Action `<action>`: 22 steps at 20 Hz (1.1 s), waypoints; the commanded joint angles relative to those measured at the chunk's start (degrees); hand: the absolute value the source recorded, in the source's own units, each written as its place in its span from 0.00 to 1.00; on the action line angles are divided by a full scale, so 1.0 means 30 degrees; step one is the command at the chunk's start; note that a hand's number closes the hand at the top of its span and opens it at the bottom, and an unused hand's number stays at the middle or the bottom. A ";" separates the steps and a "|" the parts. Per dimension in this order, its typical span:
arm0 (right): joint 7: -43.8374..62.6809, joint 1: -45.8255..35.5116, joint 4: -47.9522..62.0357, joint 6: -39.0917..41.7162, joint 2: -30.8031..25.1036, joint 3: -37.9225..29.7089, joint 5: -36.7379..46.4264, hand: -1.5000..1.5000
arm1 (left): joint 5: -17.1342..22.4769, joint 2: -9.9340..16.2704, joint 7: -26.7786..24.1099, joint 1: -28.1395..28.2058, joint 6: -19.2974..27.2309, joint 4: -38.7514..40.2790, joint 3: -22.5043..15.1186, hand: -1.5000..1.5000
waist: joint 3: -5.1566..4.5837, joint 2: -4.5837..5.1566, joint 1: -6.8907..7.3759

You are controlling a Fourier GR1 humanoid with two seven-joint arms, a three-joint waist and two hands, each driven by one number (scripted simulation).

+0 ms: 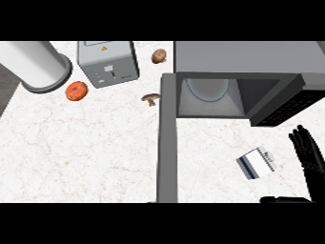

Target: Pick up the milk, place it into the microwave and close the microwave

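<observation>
Right hand (314, 159) comes in nearest the camera, at the lower right, with its fingers (303, 139) straight, held close together and holding nothing; they point away from the robot, toward the microwave (253, 59). A dark bit of something shows at the bottom edge below the milk (255, 163), too little to tell what it is. No left hand is visible.

By the look of things, nothing of the task is done yet. The milk lies on the surface (80, 152) in front of the microwave's opening, just left of the right hand and apart from it. It is not grasped. The microwave stands open, its door (167, 138) swung out toward the robot on the left side of the cavity, and the cavity shows only its turntable plate (207, 89). Grasping, lifting, placing inside and shutting the door all remain.

The milk carton lies tilted, its long axis running diagonally from lower left to upper right. Its paler end points up-right, toward the microwave's right front corner, and its striped end points back toward the robot.
</observation>
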 commanded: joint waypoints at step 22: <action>-1.4158 -0.8303 2.3347 -0.2815 -0.2199 -0.1960 0.4021 0.00 | 0.3045 -0.1418 0.1700 0.1859 -0.2730 -0.1037 0.2565 0.00 | 0.0054 0.0099 0.0222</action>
